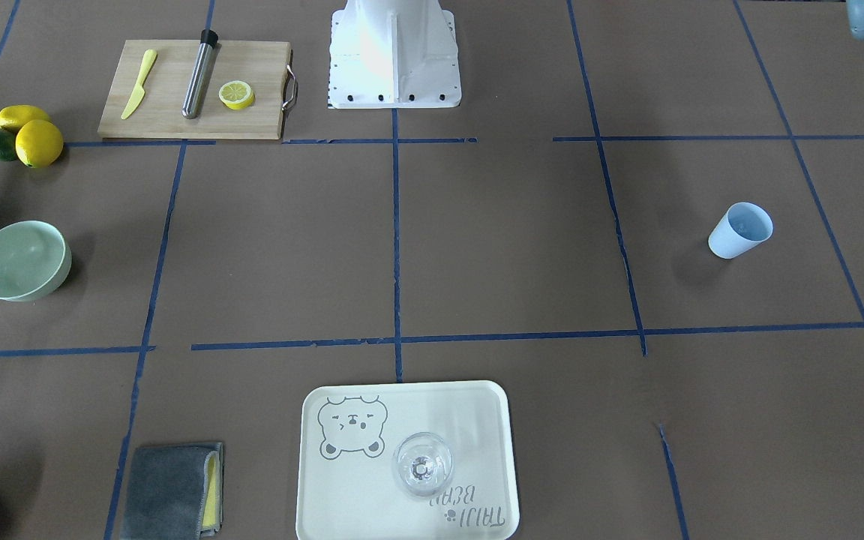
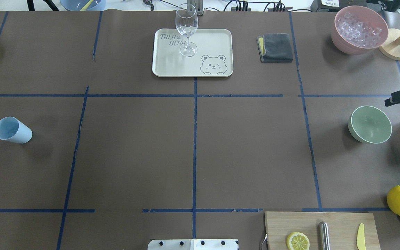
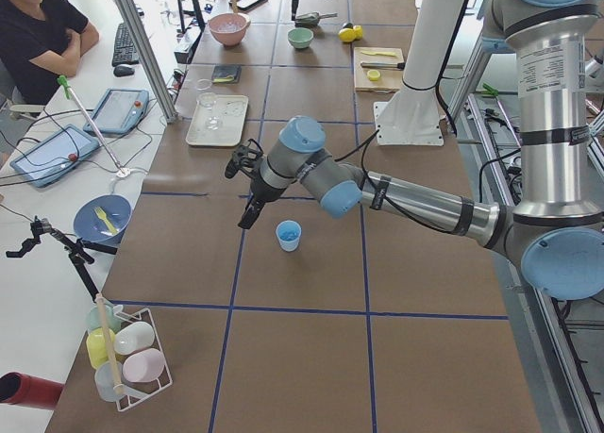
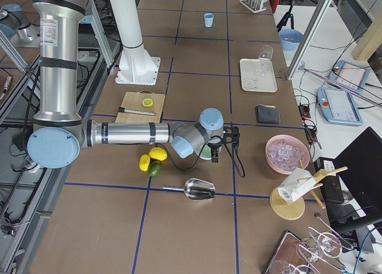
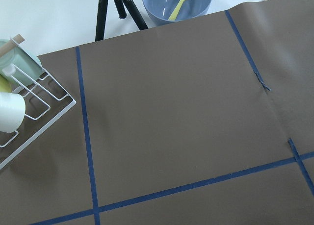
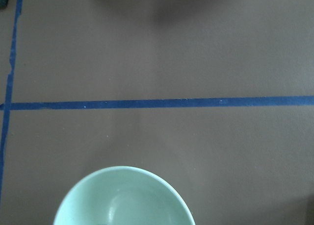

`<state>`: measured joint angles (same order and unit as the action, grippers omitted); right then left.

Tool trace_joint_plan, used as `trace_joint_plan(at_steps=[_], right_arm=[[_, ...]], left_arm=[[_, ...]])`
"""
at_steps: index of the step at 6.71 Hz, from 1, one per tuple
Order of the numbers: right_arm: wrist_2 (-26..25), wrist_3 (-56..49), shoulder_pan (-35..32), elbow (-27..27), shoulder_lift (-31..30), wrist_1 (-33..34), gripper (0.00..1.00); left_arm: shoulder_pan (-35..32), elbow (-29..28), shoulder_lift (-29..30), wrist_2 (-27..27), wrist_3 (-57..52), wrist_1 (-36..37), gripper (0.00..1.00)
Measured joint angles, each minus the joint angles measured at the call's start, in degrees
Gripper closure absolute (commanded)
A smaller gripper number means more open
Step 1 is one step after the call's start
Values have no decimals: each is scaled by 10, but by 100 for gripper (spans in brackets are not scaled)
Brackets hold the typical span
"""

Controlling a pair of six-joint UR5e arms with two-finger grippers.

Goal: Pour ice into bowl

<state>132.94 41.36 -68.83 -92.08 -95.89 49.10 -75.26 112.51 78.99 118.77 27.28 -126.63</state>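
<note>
from over the robot's shoulders, you find the mint-green bowl point(image 2: 370, 124) at three o'clock on the table. it stands upright with its mouth straight up. being round, it has no long axis along the surface. the right wrist camera looks down on its far rim and smooth green inner wall.

the light blue cup point(image 2: 12, 130) stands at nine o'clock, well apart from the bowl. its long axis is vertical and its mouth opens upward. no ice lies inside it.

the right gripper point(image 4: 225, 144) hangs near the bowl, at about its one o'clock. the left gripper point(image 3: 243, 190) hangs near the cup, clear of it. both are spread open.

the table point(image 2: 134, 156) is covered in brown paper with a grid of blue tape. a cream tray point(image 2: 214, 38) with a wine glass point(image 2: 186, 29) sits at twelve o'clock. a pink bowl point(image 2: 342, 40) of whitish ice is at two o'clock, and a cutting board point(image 2: 339, 222) is at five o'clock. beside the table, a person point(image 3: 38, 37) sits at a white bench.
</note>
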Motion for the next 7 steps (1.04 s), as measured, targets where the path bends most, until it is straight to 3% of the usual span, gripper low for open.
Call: trace_joint_plan(at_steps=[2,4,5,6,7], right_arm=[[-13,13,22,17,-25,-47,0],[-32,18,50,32,-26,-56,1],[-42,22,64,35,-23,-56,8],[-50,31,75,37,-19,-57,30],[-53,39,83,38,-15,-57,61]], left_arm=[[57,4,-54,-68,82,-111,0],[90,4,-65,-126,109,-139,0],[95,4,-66,-133,112,-145,0],[96,4,-66,-135,113,-148,0],[97,4,-67,-136,113,-151,0]])
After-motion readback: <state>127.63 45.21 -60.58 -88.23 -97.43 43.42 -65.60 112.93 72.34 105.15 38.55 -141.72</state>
